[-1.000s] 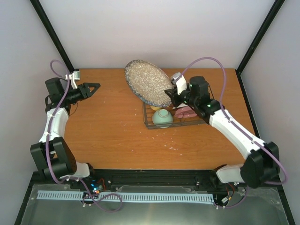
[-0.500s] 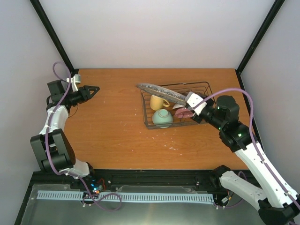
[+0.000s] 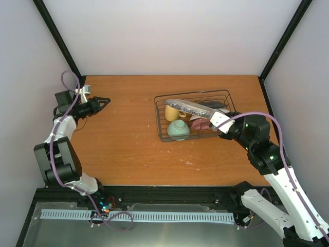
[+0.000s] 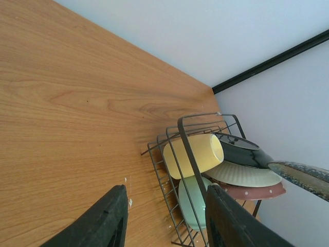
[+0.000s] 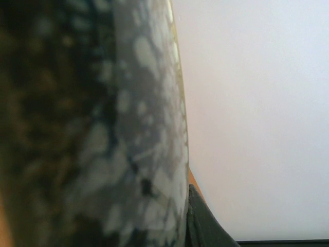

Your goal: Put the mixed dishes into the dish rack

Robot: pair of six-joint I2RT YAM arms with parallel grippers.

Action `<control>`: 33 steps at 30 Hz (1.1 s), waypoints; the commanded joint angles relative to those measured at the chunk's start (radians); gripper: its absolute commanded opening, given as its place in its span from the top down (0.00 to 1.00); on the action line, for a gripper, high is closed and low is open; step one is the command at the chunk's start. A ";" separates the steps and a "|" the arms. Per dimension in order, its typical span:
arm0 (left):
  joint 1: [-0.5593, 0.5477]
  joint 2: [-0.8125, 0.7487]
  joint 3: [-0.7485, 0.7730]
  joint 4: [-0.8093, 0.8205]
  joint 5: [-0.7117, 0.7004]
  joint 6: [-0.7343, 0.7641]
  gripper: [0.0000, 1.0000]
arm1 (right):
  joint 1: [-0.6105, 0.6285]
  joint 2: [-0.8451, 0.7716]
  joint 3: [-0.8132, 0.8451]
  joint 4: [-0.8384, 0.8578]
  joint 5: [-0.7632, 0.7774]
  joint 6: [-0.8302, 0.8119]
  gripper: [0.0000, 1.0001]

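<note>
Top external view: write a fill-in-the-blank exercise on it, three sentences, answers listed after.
1. The speckled plate above the dish rack is held by the ____ arm.
2. The mug behind the mint-green bowl in the rack is ____ in colour.
3. The left gripper, over the table, holds nothing and its jaws stand ____.
Missing words: right; yellow; open.

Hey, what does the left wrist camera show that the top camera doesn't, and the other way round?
Only the left wrist view: the plates side-on, a cream plate stacked against a brown dotted plate. Only the top view: the right arm's fingers clamping the speckled plate's edge, high over the dish rack. Both show the rack, the yellow mug, the mint bowl and the speckled plate.
</note>
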 commanded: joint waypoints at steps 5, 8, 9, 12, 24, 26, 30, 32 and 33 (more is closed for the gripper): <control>0.006 0.009 -0.008 0.042 0.014 0.024 0.59 | -0.005 -0.065 0.115 0.309 -0.064 0.037 0.97; 0.006 0.007 -0.010 0.039 0.012 0.028 0.59 | -0.005 -0.068 0.158 0.283 -0.090 0.050 0.97; 0.006 0.007 -0.010 0.038 0.010 0.028 0.59 | -0.005 -0.072 0.180 0.257 -0.094 0.053 0.97; 0.005 0.007 -0.015 0.040 0.008 0.030 0.59 | -0.005 -0.087 0.243 0.143 -0.098 0.058 0.97; 0.007 0.011 -0.024 0.036 -0.002 0.037 0.59 | -0.006 -0.197 0.348 -0.266 0.049 0.051 0.97; 0.006 0.011 -0.026 0.035 -0.005 0.038 0.59 | -0.005 -0.208 0.356 -0.291 0.072 0.039 0.97; 0.006 0.010 -0.034 0.040 -0.007 0.037 0.60 | -0.004 -0.212 0.366 -0.325 0.101 0.017 0.97; 0.007 0.010 -0.040 0.042 -0.007 0.035 0.60 | -0.004 -0.209 0.359 -0.337 0.111 0.001 0.97; 0.007 0.010 -0.042 0.043 -0.006 0.035 0.60 | -0.004 -0.205 0.356 -0.347 0.112 -0.004 0.97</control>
